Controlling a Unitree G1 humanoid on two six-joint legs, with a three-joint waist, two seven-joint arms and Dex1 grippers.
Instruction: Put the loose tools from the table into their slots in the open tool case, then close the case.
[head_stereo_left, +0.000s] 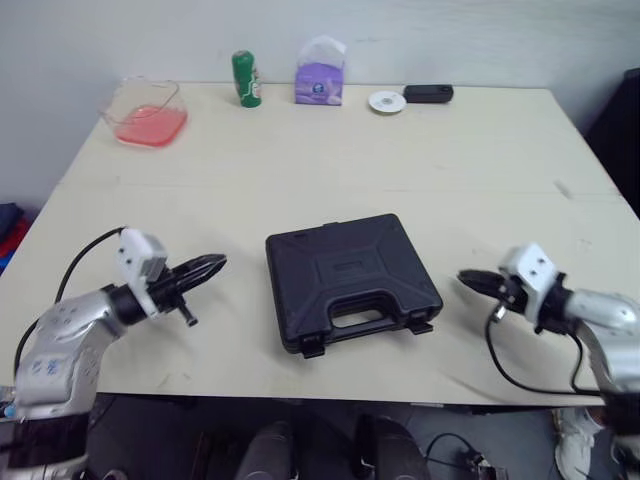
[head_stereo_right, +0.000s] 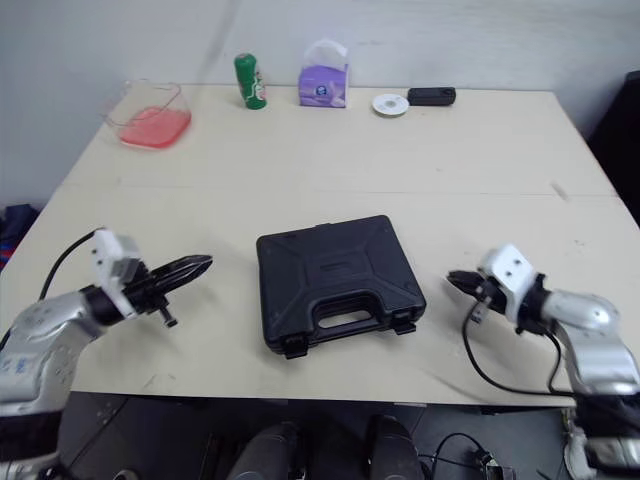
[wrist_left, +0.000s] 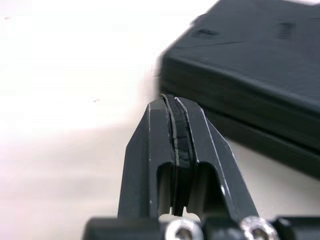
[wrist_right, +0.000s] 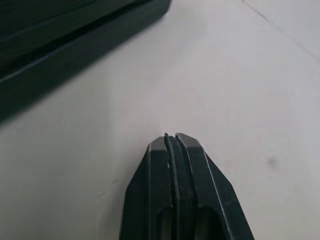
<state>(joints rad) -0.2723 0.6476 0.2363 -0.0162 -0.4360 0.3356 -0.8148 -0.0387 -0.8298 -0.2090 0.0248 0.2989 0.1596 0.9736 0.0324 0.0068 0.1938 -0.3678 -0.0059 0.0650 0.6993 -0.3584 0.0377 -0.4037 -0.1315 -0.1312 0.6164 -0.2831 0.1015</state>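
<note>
Tool case (head_stereo_left: 350, 280) lies closed on the bench (head_stereo_left: 400, 160), between left tool (head_stereo_left: 215, 263) and right tool (head_stereo_left: 465, 279), both pressed together, empty

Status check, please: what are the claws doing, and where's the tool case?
Left claw shut, empty. Right claw shut, empty. Tool case between them, lid down. Green bottle far back, harmless.

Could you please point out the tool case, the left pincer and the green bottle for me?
tool case (head_stereo_left: 350, 270): left eye view, middle of the closed lid.
left pincer (head_stereo_left: 218, 263): left eye view, at its shut fingertips.
green bottle (head_stereo_left: 246, 80): left eye view, middle of its body.
</note>
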